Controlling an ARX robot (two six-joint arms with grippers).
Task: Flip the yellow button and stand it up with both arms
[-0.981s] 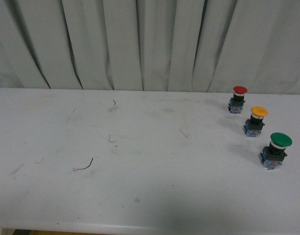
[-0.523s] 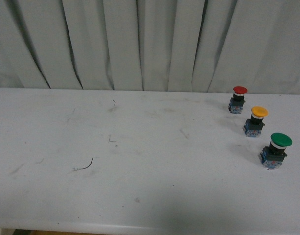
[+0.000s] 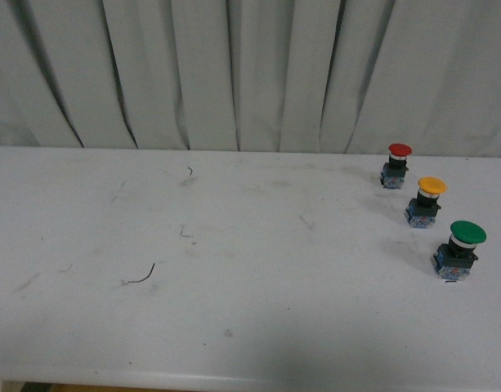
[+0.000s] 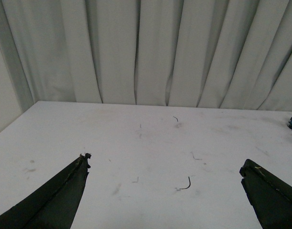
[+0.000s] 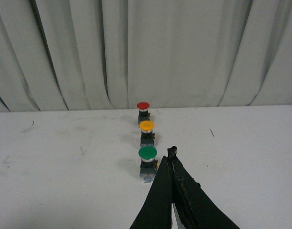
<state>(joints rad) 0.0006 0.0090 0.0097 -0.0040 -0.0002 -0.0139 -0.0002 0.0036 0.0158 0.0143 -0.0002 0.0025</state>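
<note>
Front: yellow button (image 3: pixel 427 200) upright, round matte cap on black collar, blue-grey block; far right of white scuffed table (image 3: pixel 234 269), between red-capped switch (image 3: pixel 396 165) and green-capped switch (image 3: pixel 461 248). Pleated pale curtain (image 3: pixel 234 73) behind. Thin curled wire scrap (image 3: pixel 142 276) near left-centre. No arms visible.
L wrist: left gripper (image 4: pixel 165 169) spread wide, empty; black tapered fingers cut off at frame edge.
R wrist: right gripper (image 5: pixel 171 153) pressed together, holding nothing; tips just beside green-capped switch, base cut off.
</note>
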